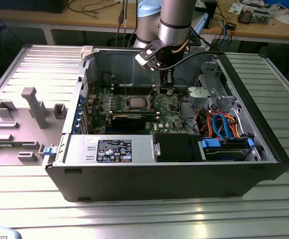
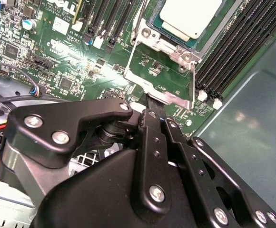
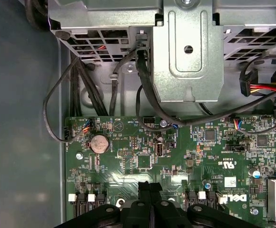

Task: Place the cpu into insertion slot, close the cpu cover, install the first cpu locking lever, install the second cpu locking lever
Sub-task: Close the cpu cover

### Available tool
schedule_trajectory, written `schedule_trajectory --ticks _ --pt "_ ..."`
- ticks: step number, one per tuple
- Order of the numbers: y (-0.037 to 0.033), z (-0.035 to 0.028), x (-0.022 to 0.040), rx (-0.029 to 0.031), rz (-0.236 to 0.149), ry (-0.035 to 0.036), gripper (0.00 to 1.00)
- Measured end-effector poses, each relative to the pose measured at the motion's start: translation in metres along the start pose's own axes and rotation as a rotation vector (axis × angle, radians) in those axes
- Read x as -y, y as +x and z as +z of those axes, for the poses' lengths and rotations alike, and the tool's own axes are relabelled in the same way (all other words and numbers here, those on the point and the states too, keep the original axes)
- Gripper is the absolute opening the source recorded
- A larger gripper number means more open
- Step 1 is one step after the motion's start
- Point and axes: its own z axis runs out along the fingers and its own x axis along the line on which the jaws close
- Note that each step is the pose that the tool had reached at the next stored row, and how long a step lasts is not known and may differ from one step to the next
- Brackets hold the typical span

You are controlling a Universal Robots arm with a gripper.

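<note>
The cpu [image 2: 191,16], a pale silver square, lies seated in the insertion slot [image 2: 172,47] on the green motherboard; in the exterior view the cpu [image 1: 134,103] is at the middle of the open case. The cpu cover [image 2: 164,93], a thin silver frame with a large window, stands swung up from the slot toward my gripper. My gripper [image 2: 152,102] is shut with nothing between its fingers, its tips right at the cover's outer edge; I cannot tell if they touch. In the exterior view the gripper [image 1: 167,89] hangs to the right of the cpu. Its black fingertips [image 3: 145,187] point down at the board.
Long black memory slots [image 2: 233,52] flank the socket. A metal drive cage [image 3: 188,52] with black cables [image 3: 147,90] borders the board. The power supply [image 1: 109,149] fills the case front; a grey fixture plate [image 1: 25,119] lies at the exterior view's left.
</note>
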Motion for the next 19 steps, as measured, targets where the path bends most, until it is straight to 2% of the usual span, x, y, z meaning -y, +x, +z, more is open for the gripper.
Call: schedule_trajectory --ticks 19 --pt "-0.0001 0.0003 0.0047 0.0 0.0 0.0001 0.11"
